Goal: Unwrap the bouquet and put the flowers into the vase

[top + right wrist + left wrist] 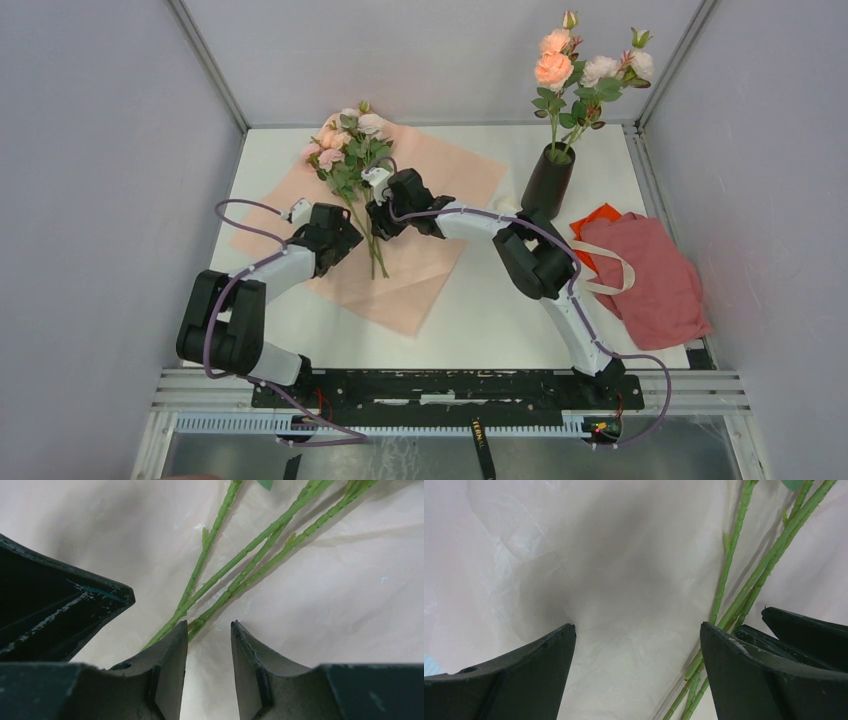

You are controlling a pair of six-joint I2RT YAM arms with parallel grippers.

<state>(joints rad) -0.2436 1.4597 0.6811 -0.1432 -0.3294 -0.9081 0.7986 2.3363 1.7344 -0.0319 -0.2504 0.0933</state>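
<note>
With your right jaws narrow and empty and the left jaws wide, the flowers (pixel 260 568) lie on the wrapping paper (pixel 325 595) with stems beside one right finger, not between, so closing here could miss them or snag paper

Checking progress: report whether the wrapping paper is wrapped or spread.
Spread: the pink wrapping paper lies flat and open, with loose flowers lying on top.

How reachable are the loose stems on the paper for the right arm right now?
Probably yes. The right gripper is right at the stems, jaws part open and empty. They lie bare on the wrapping paper, just off one finger. The open left gripper is close alongside but not covering them.
</note>
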